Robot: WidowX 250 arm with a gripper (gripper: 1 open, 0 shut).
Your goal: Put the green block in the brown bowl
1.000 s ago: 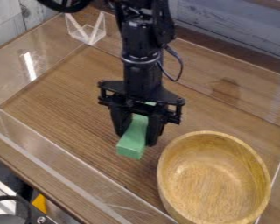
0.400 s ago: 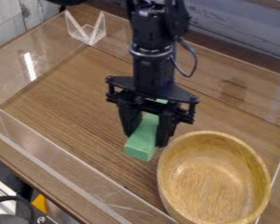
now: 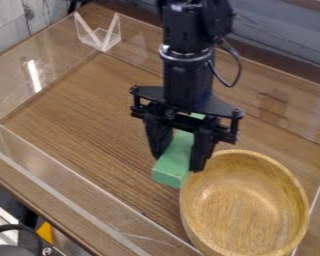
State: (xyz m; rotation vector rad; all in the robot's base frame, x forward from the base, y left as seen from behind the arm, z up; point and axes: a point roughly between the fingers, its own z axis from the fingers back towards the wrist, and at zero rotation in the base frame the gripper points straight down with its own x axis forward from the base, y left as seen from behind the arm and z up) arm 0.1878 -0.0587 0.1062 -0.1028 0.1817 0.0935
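Observation:
The green block [image 3: 174,164] hangs tilted above the wooden table, its upper end pinched between the black fingers of my gripper [image 3: 183,143], which is shut on it. Its lower end points down toward the table just left of the brown bowl [image 3: 246,205]. The bowl is a wide light-tan wooden dish with a thick rim, standing at the front right with nothing in it. My gripper is above and just left of the bowl's far-left rim. The black arm [image 3: 194,50] rises straight up from the gripper.
A clear acrylic wall [image 3: 49,165] fences the table [image 3: 83,115] on the left and front. A small clear stand [image 3: 99,32] sits at the back left. Cables hang beside the arm.
The gripper has carried the green block to the right and slightly toward the front, closer to the bowl's left rim. The bowl has not moved.

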